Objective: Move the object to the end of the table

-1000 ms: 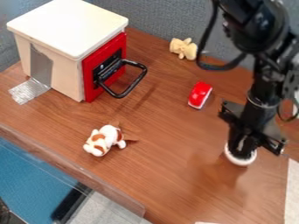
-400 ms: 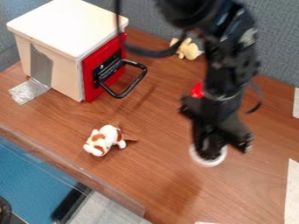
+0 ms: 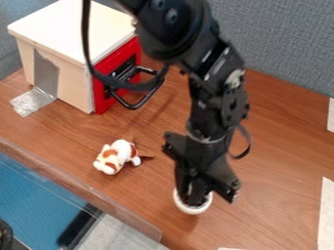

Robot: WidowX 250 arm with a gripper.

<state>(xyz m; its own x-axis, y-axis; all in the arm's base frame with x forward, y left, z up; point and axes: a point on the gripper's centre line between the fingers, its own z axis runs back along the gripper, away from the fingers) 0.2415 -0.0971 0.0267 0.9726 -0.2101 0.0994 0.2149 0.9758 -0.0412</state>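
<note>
Well, one hand [image 3: 194, 196] hangs low over the tabletop [image 3: 281, 205], toward the bottom middle of the view, and it is closed on one round white object [image 3: 191, 210]. The tips reach down inside the object's pale rim, which curves around them on the near side. Whether its underside touches the wood, I cannot tell. This one gripped piece is near the front edge of the tabletop, below and to the right of one small plush toy [image 3: 116, 155]. The toy is white with brown patches and lies on the wood, apart from the hand. Above the hand rises one black arm [image 3: 219, 93], slanting in from the top edge, with one black cable [image 3: 90, 49] looping out to its left. Behind that loop, at the upper left, stands one box [image 3: 72, 78] with one white top, pale sides, one red front [image 3: 104, 97] and one black handle [image 3: 135, 105] that sticks out over the tabletop. Two grey pieces show at its left: one strip [image 3: 46, 73] on the pale side and one shiny patch [image 3: 29, 102] on the wood below. Two white strips lie along the right edge, one higher [image 3: 331, 114] and one lower [image 3: 326, 215]. A grey-blue fabric partition [image 3: 287, 44] stands behind.
</note>
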